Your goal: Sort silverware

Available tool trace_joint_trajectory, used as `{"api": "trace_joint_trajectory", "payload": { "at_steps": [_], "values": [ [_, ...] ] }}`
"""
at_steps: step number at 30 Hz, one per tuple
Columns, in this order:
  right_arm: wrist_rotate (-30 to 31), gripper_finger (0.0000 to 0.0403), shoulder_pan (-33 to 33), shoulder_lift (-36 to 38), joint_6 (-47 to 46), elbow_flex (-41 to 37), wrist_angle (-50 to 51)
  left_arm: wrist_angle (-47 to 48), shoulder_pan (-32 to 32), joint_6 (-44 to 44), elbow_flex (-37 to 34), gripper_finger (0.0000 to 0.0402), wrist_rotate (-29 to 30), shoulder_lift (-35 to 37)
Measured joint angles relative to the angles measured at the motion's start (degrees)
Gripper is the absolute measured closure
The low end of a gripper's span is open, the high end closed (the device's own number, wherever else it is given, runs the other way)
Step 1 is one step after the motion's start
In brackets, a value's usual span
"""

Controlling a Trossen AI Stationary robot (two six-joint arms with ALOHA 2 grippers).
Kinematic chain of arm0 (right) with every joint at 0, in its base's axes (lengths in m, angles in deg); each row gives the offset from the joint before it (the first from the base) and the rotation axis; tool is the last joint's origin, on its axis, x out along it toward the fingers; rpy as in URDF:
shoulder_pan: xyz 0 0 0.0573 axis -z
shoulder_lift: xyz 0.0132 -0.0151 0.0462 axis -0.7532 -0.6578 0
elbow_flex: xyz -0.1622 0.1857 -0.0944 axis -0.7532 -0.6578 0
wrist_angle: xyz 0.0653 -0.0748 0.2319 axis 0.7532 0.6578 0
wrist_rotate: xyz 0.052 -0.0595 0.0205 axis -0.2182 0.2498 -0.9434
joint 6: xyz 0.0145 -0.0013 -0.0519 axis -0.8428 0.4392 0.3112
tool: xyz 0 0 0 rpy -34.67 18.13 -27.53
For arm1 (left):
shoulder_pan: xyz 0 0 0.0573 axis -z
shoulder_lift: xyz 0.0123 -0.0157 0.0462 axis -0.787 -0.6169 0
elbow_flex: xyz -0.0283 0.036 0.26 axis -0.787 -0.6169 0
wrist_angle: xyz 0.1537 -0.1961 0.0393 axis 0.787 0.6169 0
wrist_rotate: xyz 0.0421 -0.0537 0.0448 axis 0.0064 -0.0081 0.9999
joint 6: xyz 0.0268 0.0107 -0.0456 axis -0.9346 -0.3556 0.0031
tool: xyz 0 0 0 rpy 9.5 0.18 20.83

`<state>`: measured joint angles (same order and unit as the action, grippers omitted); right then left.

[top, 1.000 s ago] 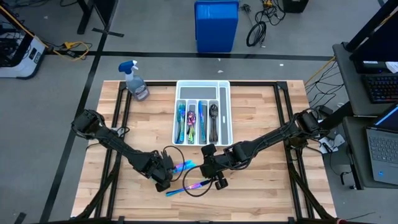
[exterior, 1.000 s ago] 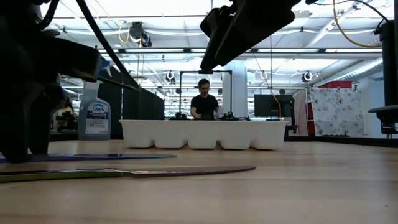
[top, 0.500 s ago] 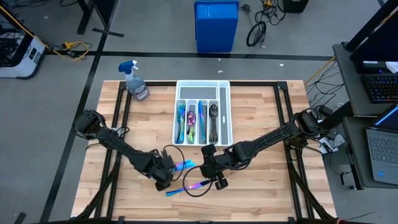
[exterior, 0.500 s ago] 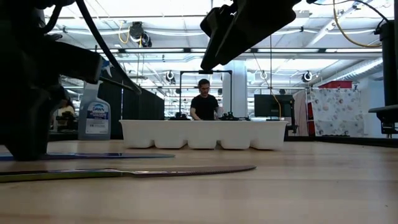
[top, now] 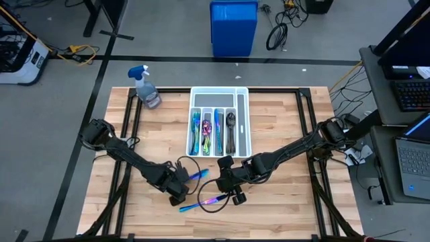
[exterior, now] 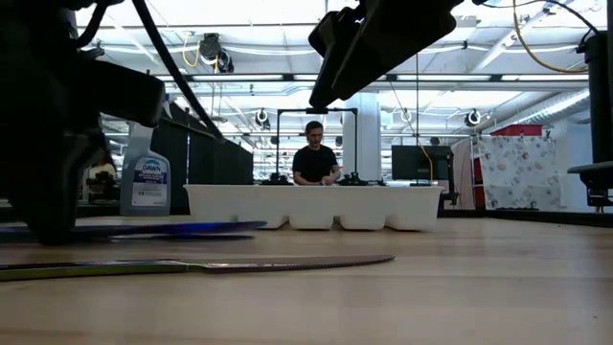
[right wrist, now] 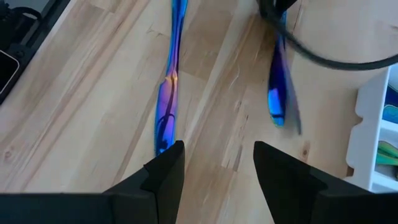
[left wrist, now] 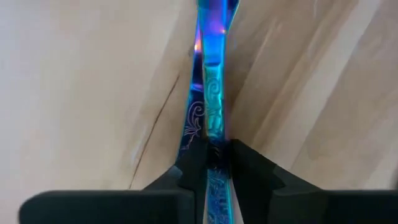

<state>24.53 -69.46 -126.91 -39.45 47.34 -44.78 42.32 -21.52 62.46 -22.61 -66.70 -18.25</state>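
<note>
A blue piece of silverware [top: 196, 175] with an engraved handle lies left of the table's middle, with my left gripper [top: 181, 185] shut on it from above. Nearer the front edge, an iridescent blue-purple knife [top: 205, 202] lies flat on the wood [right wrist: 169, 93]. My right gripper [top: 236, 195] hangs open above the table beside that knife's right end, with nothing between its fingers [right wrist: 163, 169]. More silverware lies in the white compartment tray [top: 244, 121] at the back. My left gripper pinches the blue piece's engraved handle [left wrist: 215, 144] between its two fingers [left wrist: 194, 163]. The fingers point down and lie across the handle. The piece reaches away from the fingers, low and nearly level just above the wood [exterior: 163, 228].
A spray bottle [top: 146, 87] stands at the table's far left corner. A black cable [right wrist: 323, 56] loops over the wood between the two grippers. Bare wood lies to the right and along the near edge. A person [exterior: 314, 158] stands in the room beyond the tray.
My left gripper has shut on the blue piece's handle without moving away. The piece has narrowed in the high view, turned up on its edge, and in the low view it now sits a little higher off the wood.
</note>
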Motion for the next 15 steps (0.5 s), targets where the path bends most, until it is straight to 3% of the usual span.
{"api": "trace_joint_trajectory", "payload": {
  "at_steps": [7,15],
  "values": [
    [-0.02,0.0227,0.00,0.00,0.02,0.00,-0.08,0.87,-0.38,-2.42,0.59,0.0397,-0.39,0.11],
    [-0.02,0.0227,0.00,0.00,0.01,-0.02,-0.17,1.18,-1.33,-3.29,0.71,0.0400,-0.98,0.11]
  ]
}}
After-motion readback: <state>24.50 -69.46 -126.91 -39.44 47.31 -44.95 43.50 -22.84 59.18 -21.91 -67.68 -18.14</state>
